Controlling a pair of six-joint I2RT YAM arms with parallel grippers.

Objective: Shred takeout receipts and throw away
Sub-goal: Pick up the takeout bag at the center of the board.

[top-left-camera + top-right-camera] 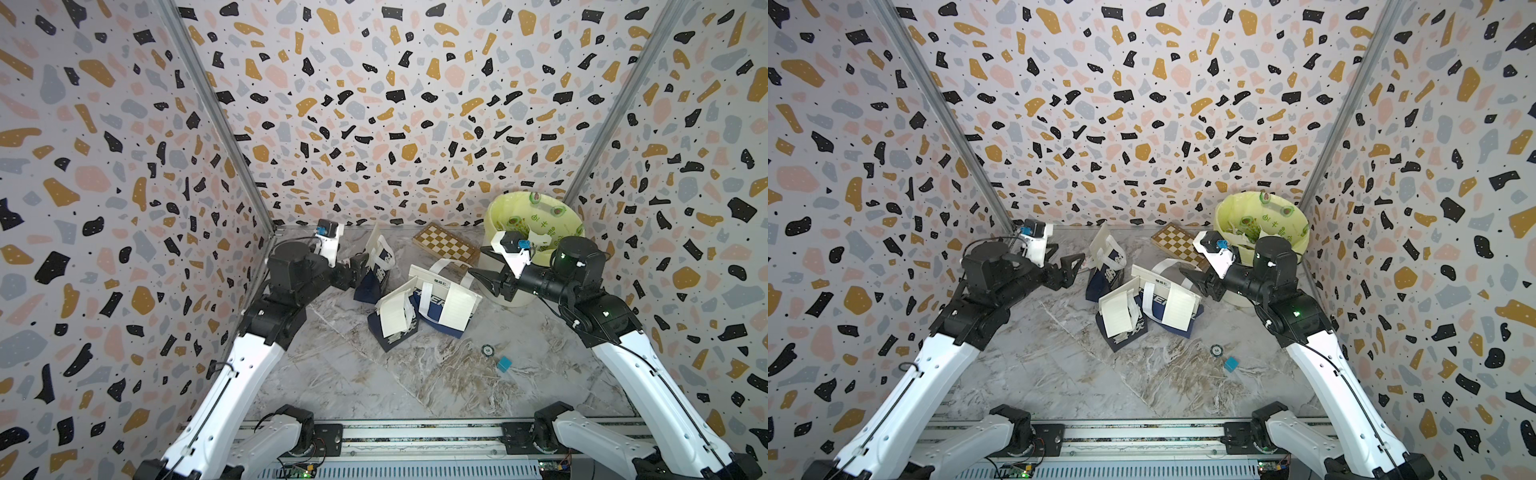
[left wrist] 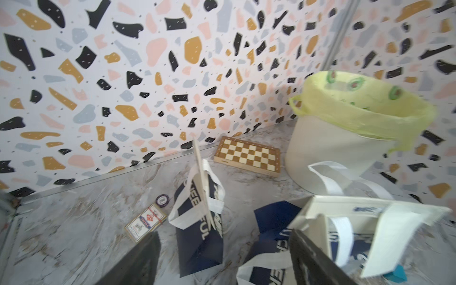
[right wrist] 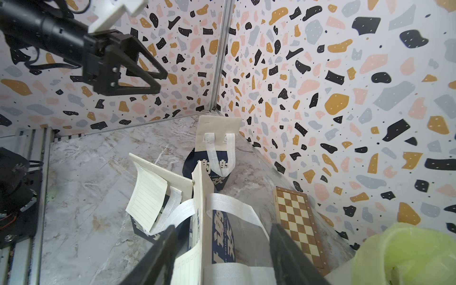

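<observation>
Three navy-and-white paper bags stand mid-table: a far one [image 1: 376,270], a front one [image 1: 395,338] and a middle one [image 1: 440,322]. A lined white takeout receipt [image 1: 392,318] [image 3: 148,199] hangs on the front bag. Another receipt [image 1: 455,306] [image 2: 392,241] hangs on the middle bag. My left gripper [image 1: 355,268] [image 2: 222,237] hovers open beside the far bag, holding nothing. My right gripper [image 1: 482,262] [image 3: 223,227] is open above the middle bag. That bag's upper edge stands below its fingers, untouched. A cream bin with a yellow-green liner [image 1: 536,232] stands at the back right.
A wooden chessboard [image 1: 446,245] lies by the back wall, left of the bin. A poker chip [image 1: 487,350] and a blue cube [image 1: 504,362] lie front right. A card deck [image 2: 145,222] and another chip [image 2: 162,198] lie left of the far bag. Patterned walls enclose three sides.
</observation>
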